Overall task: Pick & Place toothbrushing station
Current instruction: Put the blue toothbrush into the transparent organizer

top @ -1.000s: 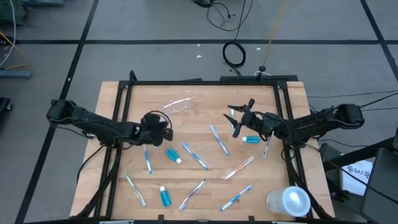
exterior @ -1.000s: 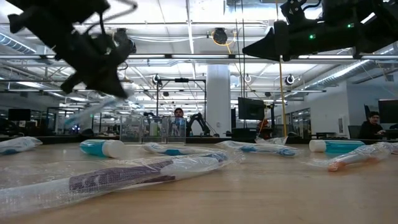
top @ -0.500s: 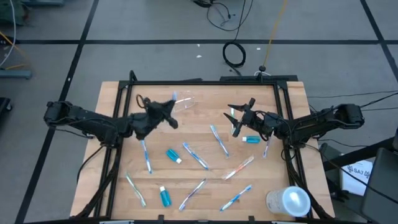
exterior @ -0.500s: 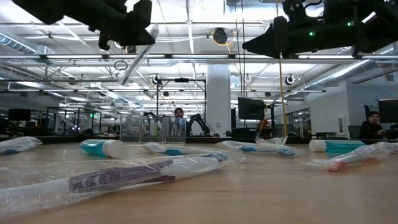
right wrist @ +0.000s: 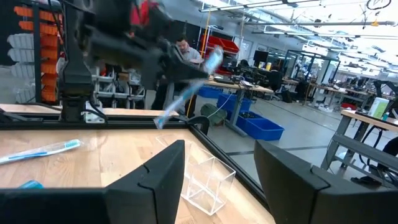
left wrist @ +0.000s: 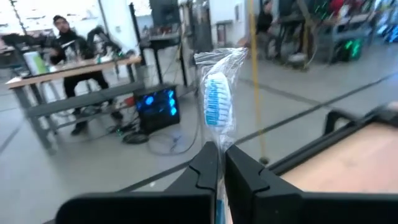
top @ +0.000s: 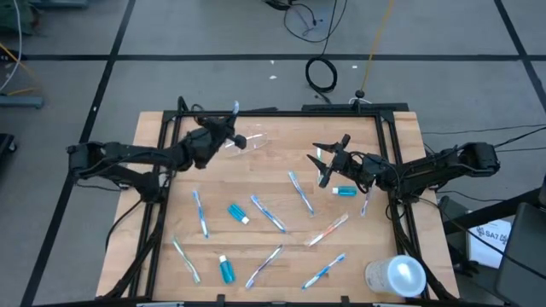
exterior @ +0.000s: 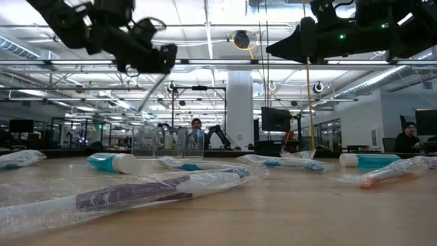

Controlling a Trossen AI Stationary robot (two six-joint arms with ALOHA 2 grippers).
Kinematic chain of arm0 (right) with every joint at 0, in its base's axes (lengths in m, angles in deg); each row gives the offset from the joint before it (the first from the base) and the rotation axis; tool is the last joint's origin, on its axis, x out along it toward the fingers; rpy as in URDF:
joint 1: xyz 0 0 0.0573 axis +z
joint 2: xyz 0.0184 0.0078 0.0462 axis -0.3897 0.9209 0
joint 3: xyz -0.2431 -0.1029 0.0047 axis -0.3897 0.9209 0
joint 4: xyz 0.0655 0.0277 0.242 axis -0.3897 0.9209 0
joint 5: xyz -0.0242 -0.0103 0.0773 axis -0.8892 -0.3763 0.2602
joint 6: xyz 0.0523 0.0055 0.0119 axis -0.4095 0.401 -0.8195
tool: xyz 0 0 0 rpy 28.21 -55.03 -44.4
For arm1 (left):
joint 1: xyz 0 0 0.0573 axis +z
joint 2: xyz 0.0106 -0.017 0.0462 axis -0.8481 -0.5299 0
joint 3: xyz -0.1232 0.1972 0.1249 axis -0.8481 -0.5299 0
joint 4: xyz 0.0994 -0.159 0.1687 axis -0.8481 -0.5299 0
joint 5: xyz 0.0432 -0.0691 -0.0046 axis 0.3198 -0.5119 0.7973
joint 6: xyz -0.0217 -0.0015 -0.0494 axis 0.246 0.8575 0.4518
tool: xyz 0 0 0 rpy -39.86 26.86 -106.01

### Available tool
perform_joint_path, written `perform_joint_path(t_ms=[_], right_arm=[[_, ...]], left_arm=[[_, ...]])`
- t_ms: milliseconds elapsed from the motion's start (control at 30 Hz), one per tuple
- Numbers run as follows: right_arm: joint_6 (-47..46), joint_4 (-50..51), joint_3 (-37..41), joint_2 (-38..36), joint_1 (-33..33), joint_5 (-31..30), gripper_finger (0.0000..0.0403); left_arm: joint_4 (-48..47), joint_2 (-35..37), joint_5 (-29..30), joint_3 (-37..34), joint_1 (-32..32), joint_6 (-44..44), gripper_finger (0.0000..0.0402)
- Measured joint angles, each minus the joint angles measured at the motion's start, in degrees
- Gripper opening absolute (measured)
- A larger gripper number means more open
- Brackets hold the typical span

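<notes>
My left gripper (top: 223, 130) is in the air over the table's far left part, shut on a plastic-wrapped blue-and-white toothbrush (left wrist: 217, 102). Beside it, the small clear box-like holder stands upright on the wood. My right gripper (top: 325, 164) hovers open over the table's right half, the holder (right wrist: 202, 180) ahead of its fingers. Several wrapped toothbrushes (top: 267, 213) and three teal toothpaste tubes (top: 238, 213) (top: 226, 269) (top: 345, 191) lie flat on the table. My left gripper pinches the toothbrush's handle just below the bristle head (left wrist: 217, 149) between its two fingers. The fingers come in about level, pointing toward the table's far edge. The head sticks out past the fingertips; the handle (exterior: 151, 92) slants down from the gripper, clear of the table.
A large whitish translucent cylinder (top: 397, 277) stands at the near right corner. A dark metal frame (top: 281, 112) runs along the table's far edge and sides. People sit at desks in the room beyond.
My left gripper has risen and gone toward the table's far edge, nearer the clear holder, rolling as it went. The toothbrush in it has turned with the gripper, and its head now points past the far edge.
</notes>
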Motion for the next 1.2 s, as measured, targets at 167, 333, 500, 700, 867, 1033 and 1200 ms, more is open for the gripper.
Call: perform_joint_path(t_ms=[167,333,500,700,867,1033,1200], right_arm=[[0.02,0.01,0.01,0.00,0.00,0.00,0.0185],[0.02,0.04,0.01,0.00,0.00,0.00,0.0185],[0.02,0.37,0.00,0.00,0.02,0.01,0.0185],[0.02,1.75,0.02,0.00,0.02,0.02,0.0185],[-0.15,1.77,0.02,0.00,0.02,0.02,0.0185],[-0.13,1.97,0.02,0.00,0.02,0.02,0.0185],[-0.17,2.01,0.02,0.00,0.02,0.02,0.0185]], left_arm=[[7.26,-6.52,-0.03,0.00,2.78,0.15,0.0005],[12.41,-11.88,1.56,0.00,2.80,2.04,0.0013],[12.01,-17.25,5.27,0.00,2.80,2.34,0.0005],[11.95,-19.55,8.57,0.00,2.07,3.61,0.0021],[12.14,-19.51,18.59,0.00,-0.14,-0.19,0.0013],[10.87,-19.49,21.00,0.00,-2.75,0.91,0.0019],[8.83,-19.49,22.25,0.00,-4.66,0.42,0.0061]])
